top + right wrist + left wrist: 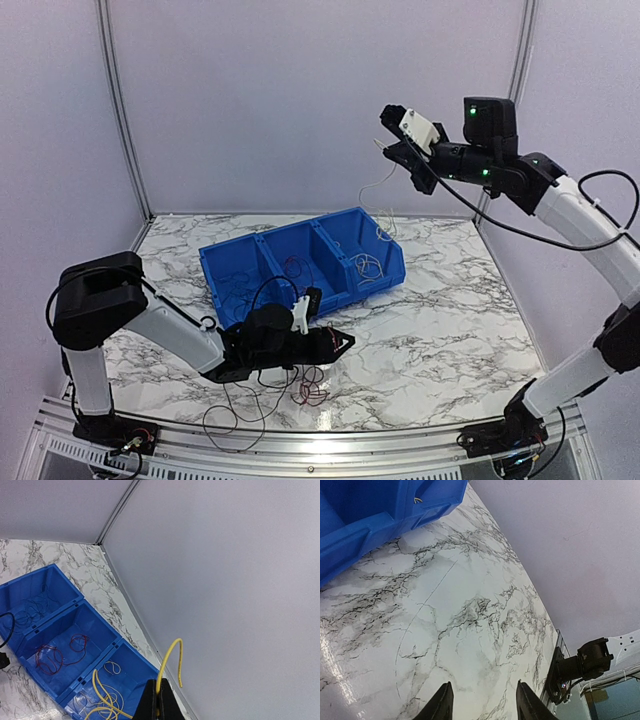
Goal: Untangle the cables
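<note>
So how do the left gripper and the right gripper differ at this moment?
The left gripper is open and empty; the right gripper is shut on a yellow wire. The left gripper sits low over the table; the right gripper is high up, the wire hanging into the blue bin. Both have two dark fingers.

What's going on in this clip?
The right gripper, raised high with jaws shut, holds a yellow wire that trails down into the right-hand compartment of the blue bin. The left gripper sits low over the table in front of the bin, jaws open and empty, beside a red wire loop.
</note>
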Robot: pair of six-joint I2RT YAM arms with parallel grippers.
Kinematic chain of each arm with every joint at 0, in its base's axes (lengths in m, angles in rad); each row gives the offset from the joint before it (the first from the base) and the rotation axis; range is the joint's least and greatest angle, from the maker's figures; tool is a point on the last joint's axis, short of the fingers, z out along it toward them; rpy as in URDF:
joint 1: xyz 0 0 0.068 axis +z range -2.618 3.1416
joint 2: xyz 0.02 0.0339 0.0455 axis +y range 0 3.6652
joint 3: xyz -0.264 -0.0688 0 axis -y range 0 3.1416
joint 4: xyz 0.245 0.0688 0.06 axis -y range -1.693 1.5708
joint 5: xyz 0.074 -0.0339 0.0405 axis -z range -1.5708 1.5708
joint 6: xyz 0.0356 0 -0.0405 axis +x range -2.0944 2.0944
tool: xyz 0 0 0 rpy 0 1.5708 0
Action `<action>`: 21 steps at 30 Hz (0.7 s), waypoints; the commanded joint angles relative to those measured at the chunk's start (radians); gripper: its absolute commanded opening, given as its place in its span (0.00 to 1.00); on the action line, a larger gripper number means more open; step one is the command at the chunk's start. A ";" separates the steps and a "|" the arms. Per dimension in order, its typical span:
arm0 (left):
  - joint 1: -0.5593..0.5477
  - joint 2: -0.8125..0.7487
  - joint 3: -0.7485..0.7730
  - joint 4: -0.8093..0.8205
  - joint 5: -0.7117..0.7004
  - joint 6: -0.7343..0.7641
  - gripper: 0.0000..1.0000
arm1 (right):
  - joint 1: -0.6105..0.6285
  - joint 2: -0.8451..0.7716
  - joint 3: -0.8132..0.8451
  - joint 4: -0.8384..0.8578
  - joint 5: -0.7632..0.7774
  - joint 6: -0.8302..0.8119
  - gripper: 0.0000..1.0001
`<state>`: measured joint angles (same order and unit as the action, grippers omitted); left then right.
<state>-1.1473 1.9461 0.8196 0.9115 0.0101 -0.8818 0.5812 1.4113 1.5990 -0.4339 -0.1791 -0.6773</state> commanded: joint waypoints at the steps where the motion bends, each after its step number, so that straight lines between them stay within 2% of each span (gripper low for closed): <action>1: -0.005 -0.040 -0.020 0.019 0.003 0.020 0.45 | -0.077 0.053 -0.001 0.105 0.021 0.022 0.00; 7: -0.005 -0.040 -0.027 0.020 -0.002 0.018 0.45 | -0.141 0.170 0.005 0.146 -0.043 0.051 0.00; 13: -0.005 -0.041 -0.028 0.018 0.000 0.026 0.44 | -0.147 0.350 0.032 0.056 -0.136 0.061 0.00; 21: -0.005 -0.048 -0.044 0.020 -0.003 0.030 0.44 | -0.147 0.329 -0.020 0.087 -0.163 0.086 0.00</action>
<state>-1.1477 1.9343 0.7834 0.9138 0.0097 -0.8703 0.4374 1.8053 1.5681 -0.3771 -0.3103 -0.6189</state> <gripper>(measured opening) 0.438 0.022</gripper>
